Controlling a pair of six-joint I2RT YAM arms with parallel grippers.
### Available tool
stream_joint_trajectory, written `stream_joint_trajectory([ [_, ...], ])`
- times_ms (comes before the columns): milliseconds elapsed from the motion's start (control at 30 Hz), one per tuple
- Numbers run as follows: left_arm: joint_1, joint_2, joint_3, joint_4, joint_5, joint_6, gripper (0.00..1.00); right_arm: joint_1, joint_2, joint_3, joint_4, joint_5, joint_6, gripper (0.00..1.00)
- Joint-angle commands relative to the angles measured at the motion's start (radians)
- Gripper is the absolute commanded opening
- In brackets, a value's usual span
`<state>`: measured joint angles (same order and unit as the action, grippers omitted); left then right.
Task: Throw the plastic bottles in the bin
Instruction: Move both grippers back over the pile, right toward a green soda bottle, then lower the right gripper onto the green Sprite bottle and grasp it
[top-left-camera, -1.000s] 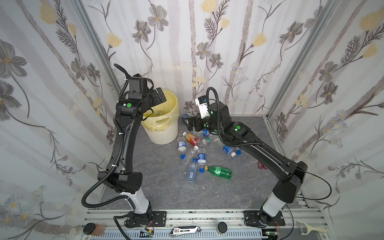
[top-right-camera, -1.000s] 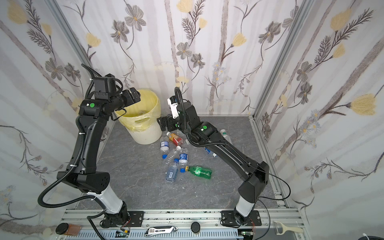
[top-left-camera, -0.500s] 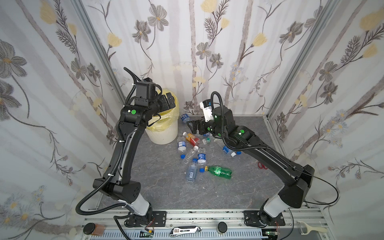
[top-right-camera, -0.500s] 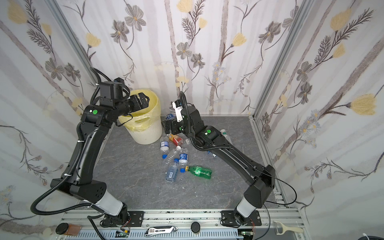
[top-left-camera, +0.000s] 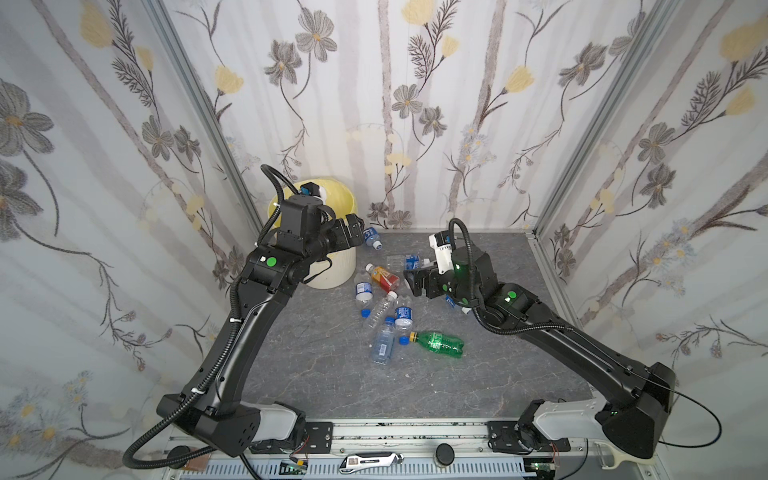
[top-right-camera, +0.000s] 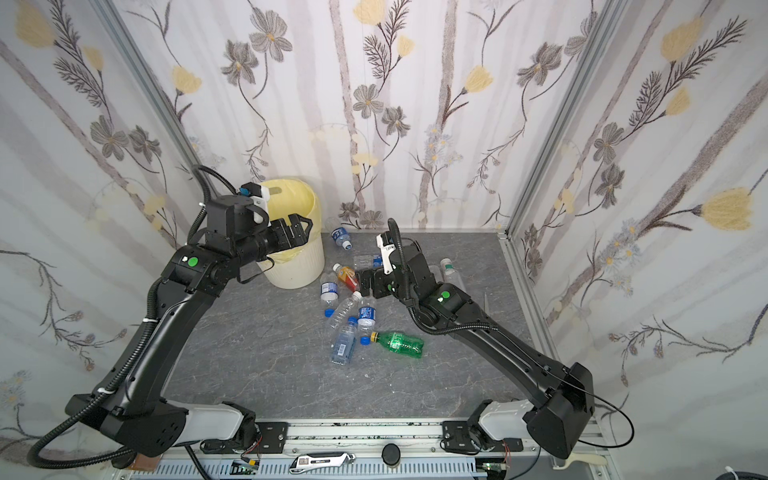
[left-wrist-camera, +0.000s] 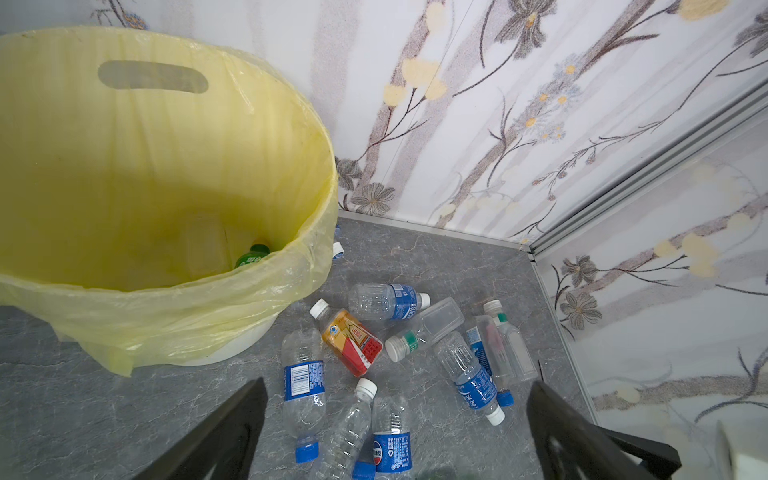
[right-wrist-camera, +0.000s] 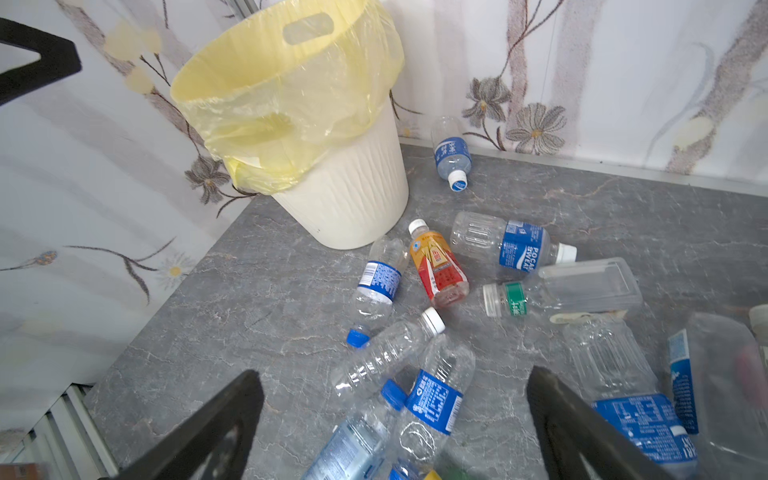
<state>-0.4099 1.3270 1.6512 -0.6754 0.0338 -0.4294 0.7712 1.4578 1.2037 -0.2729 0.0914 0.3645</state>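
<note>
The cream ribbed bin (top-left-camera: 332, 272) (top-right-camera: 299, 270) with its yellow liner (left-wrist-camera: 166, 166) stands at the back left; a green bottle (left-wrist-camera: 251, 255) lies inside. Several plastic bottles lie on the grey floor right of it: an orange-red labelled one (top-left-camera: 384, 277) (right-wrist-camera: 438, 266), a green one (top-left-camera: 440, 344) (top-right-camera: 401, 343), and a clear blue-labelled one by the wall (top-left-camera: 371, 237) (right-wrist-camera: 451, 153). My left gripper (top-left-camera: 358, 232) (left-wrist-camera: 397, 390) hangs open and empty beside the bin's right rim. My right gripper (top-left-camera: 411, 282) (right-wrist-camera: 395, 374) is open and empty above the bottle cluster.
Flowered walls close in on the left, back and right. Blue caps sit on some of the bottles. On the front rail sit a utility knife (top-left-camera: 370, 461) and a black knob (top-left-camera: 444, 451).
My left gripper has swung from over the bin to the right and down, past its right rim. My right gripper has dropped and drawn forward over the bottles. Both stay open.
</note>
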Motion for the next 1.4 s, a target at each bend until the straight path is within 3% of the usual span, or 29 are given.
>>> stream_joint_trajectory([
  [0, -0.03, -0.064, -0.111, 0.118, 0.003, -0.059, 1.0, -0.001, -0.055, -0.11, 0.03, 0.042, 0.053, 1.0],
  [267, -0.128, -0.219, -0.41, 0.286, 0.038, -0.169, 1.0, 0.0, -0.167, -0.369, 0.051, 0.051, 0.139, 1.0],
  [633, -0.279, -0.254, -0.608, 0.395, -0.027, -0.22, 1.0, 0.0, -0.195, -0.585, 0.08, 0.047, 0.194, 1.0],
  [1000, -0.355, -0.195, -0.726, 0.533, -0.043, -0.253, 1.0, 0.011, -0.151, -0.643, 0.143, 0.058, 0.192, 1.0],
  [1367, -0.366, -0.178, -0.784, 0.578, -0.076, -0.275, 1.0, 0.036, -0.102, -0.667, 0.181, 0.064, 0.184, 1.0],
])
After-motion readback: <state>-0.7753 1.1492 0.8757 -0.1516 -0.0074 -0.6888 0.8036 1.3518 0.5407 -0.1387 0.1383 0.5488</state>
